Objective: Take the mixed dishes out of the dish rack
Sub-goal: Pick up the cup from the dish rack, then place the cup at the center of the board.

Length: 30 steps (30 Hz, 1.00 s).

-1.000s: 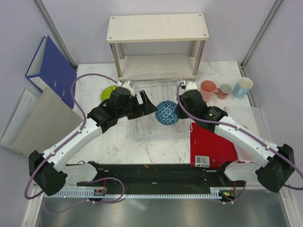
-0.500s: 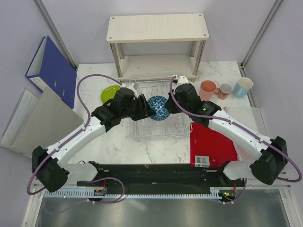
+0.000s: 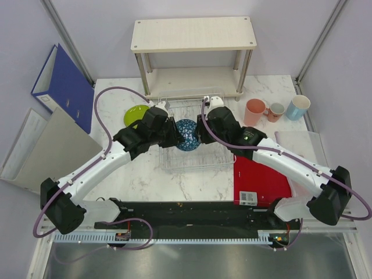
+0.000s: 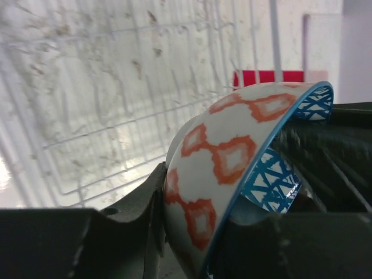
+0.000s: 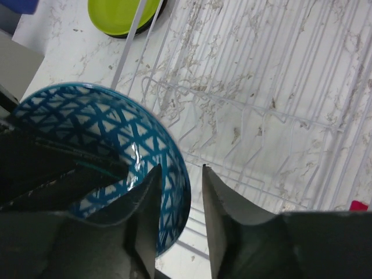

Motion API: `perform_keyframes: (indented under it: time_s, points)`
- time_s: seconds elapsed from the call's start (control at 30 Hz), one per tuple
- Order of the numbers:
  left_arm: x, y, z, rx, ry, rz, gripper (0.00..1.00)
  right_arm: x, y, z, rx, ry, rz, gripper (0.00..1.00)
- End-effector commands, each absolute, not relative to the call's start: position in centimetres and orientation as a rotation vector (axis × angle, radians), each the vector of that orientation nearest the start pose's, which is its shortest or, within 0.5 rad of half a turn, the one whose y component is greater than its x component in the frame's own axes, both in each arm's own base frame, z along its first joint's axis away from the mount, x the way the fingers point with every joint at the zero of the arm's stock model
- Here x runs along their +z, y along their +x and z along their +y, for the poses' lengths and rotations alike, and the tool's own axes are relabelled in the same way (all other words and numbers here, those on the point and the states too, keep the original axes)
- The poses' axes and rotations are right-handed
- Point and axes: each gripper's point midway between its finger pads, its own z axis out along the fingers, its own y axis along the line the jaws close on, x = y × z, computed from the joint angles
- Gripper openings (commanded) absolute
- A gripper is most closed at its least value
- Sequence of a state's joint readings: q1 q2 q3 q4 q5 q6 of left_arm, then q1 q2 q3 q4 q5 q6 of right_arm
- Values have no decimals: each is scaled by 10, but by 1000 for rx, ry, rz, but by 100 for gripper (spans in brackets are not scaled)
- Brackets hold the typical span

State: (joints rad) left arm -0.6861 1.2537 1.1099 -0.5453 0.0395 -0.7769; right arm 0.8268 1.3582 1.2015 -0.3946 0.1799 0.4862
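The small bowl [image 3: 188, 135], blue lattice inside and red diamonds on white outside, hangs tilted over the dish rack [image 3: 197, 160] between both grippers. My left gripper [image 3: 177, 133] is shut on the bowl's wall [image 4: 226, 168], one finger against the outside and the other inside; in the left wrist view that gripper [image 4: 203, 226] fills the bottom edge. My right gripper [image 3: 199, 132] stands open. In its wrist view the gripper [image 5: 180, 168] straddles the bowl's rim [image 5: 87, 128], with a gap to the right finger. The wire rack [image 5: 261, 116] shows nothing else in it.
A lime-green plate [image 3: 136, 113] lies left of the rack on a dark plate [image 5: 158, 10]. Pink cup [image 3: 254, 110], terracotta mug [image 3: 276, 110] and light blue cup [image 3: 298, 106] stand at the back right. A wooden shelf [image 3: 192, 52] is behind the rack, a red sheet [image 3: 258, 177] at its right.
The right arm carried the bowl a little leftward over the rack. The left gripper closed onto the bowl, and the right gripper, shut on it before, has opened.
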Motion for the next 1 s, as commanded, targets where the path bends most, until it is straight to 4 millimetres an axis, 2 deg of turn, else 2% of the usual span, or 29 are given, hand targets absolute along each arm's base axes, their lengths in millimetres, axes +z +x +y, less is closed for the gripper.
perform_keyframes:
  time_s: [0.0,0.1,0.13,0.27,0.4,0.5,0.67,0.73,0.8,0.83,0.97]
  points:
    - [239,276,-208,-511,-120,2255,2,253,283,289,549,-257,2097,67]
    - [251,279,-182,-446,-199,2217,2,249,284,277,503,-217,2096,86]
    - [258,279,-173,-440,-226,2198,2,249,284,273,481,-202,2090,88]
    - [260,279,-135,-405,-361,2171,2,245,282,262,448,-187,2083,89]
    - [255,277,-108,-401,-475,2154,2,252,279,253,456,-176,2048,87]
    - [239,276,-88,-394,-570,2165,2,259,274,249,474,-172,2022,86]
    - [190,276,-71,-464,-749,2243,2,260,270,242,477,-168,2002,86]
    - [167,274,-72,-502,-803,2287,2,259,268,239,477,-171,1998,86]
    - [160,278,-74,-544,-824,2289,2,260,266,238,483,-173,1993,86]
    - [147,277,-75,-544,-846,2316,2,257,265,237,480,-177,1997,86]
    - [131,283,-80,-577,-869,2343,2,255,263,233,477,-174,1993,86]
